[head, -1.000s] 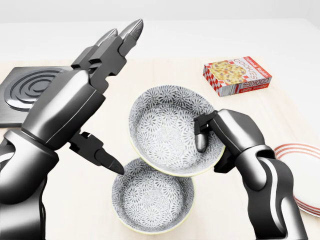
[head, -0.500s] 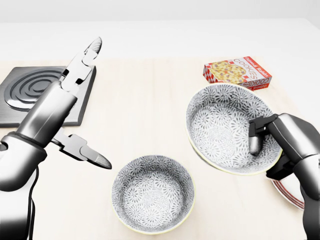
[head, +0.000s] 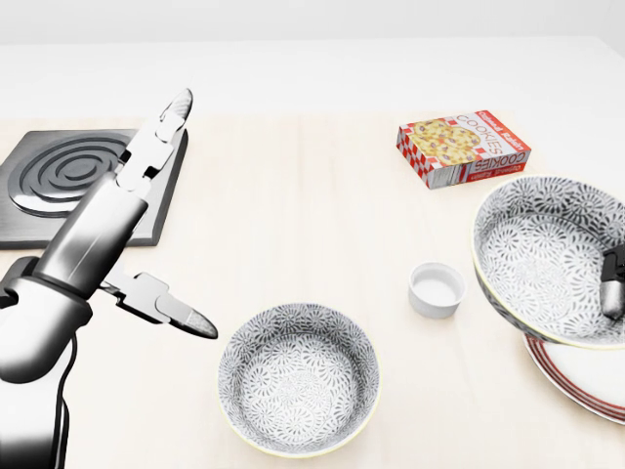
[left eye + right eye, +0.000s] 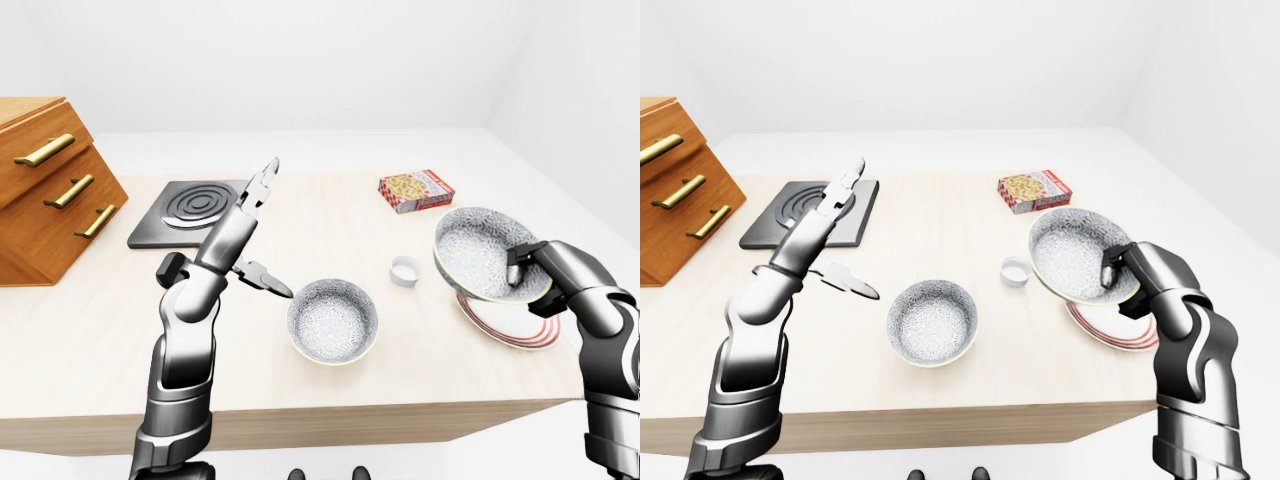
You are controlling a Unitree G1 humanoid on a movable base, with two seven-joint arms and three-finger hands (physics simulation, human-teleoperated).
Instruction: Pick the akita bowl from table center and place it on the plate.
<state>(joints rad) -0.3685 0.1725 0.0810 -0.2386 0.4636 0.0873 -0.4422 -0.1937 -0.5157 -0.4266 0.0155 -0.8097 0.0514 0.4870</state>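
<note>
Pale wooden tabletop (image 4: 80,340) under bare white walls: my right hand (image 4: 1137,272) pinches the rim of the grey-patterned white ceramic bowl (image 4: 1070,250), one finger inside, holding it tilted over the red-ringed white plate (image 4: 1108,332). My left hand (image 4: 238,228) hovers open, fingers spread, holding nothing.

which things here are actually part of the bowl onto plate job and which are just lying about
Part of the job:
held bowl, tilted over the plate
plate
right hand, gripping the bowl's rim

Just lying about:
second bowl
cookie box
small white cup
hob
wooden drawers
left hand, open, holding nothing
</note>
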